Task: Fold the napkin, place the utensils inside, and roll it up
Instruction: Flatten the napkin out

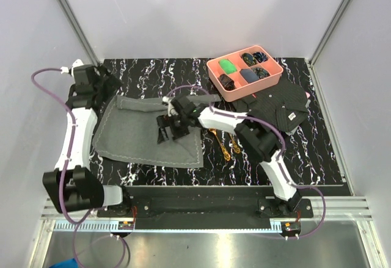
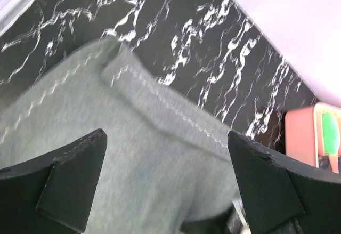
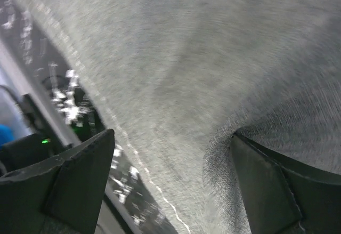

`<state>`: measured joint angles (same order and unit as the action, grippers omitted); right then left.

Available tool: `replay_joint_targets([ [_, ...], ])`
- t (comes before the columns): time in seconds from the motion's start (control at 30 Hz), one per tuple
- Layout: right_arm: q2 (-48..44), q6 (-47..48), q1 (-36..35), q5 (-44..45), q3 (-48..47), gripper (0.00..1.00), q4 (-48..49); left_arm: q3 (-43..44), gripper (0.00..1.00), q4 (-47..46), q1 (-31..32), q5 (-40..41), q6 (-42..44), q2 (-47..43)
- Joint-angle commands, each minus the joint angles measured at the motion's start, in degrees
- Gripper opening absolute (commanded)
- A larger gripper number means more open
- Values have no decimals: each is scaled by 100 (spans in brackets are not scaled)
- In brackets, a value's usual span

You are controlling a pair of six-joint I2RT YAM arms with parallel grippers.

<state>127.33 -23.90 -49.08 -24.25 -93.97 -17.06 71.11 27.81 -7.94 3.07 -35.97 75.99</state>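
Note:
The grey napkin [image 1: 134, 137] lies spread on the black marbled mat, left of centre. My left gripper [image 1: 107, 91] hangs open well above its far left corner; in the left wrist view the stitched edge of the napkin [image 2: 133, 154] runs between the spread fingers of the gripper [image 2: 165, 138]. Over the napkin's right half my right gripper [image 1: 168, 127] is open and low. Its wrist view is filled by the napkin [image 3: 176, 58], and a fold of cloth bulges against the right finger of the gripper [image 3: 173, 138]. The gold utensils [image 1: 221, 141] lie on the mat just right of the napkin.
A pink tray [image 1: 244, 76] with small dark and green items stands at the back right. A black patterned cloth [image 1: 278, 109] lies in front of it. White walls and metal posts close in the mat on the left, back and right.

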Motion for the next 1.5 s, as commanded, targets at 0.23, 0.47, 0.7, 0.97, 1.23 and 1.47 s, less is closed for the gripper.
replay_joint_targets([
  [0.23,1120,-643,-1025,-951,-1782,97,-175,122,99,637,-1068,-1195,783,-875],
  [0.47,-433,508,-604,304,-1003,97,-614,-755,99,568,-1095,-1335,810,-1024],
  [0.7,-1193,2362,134,1458,81,92,-755,-1082,99,515,-1104,-1283,1074,-963],
  [0.97,-499,3242,267,1722,-164,75,-773,-1047,99,436,-1095,-1124,1232,-752],
  [1.23,-42,3409,276,1836,-464,68,-781,-1126,99,330,-1095,-1159,1250,-664],
  [1.47,90,3427,285,2038,-543,46,-781,-1196,99,304,-1104,-1160,1267,-681],
])
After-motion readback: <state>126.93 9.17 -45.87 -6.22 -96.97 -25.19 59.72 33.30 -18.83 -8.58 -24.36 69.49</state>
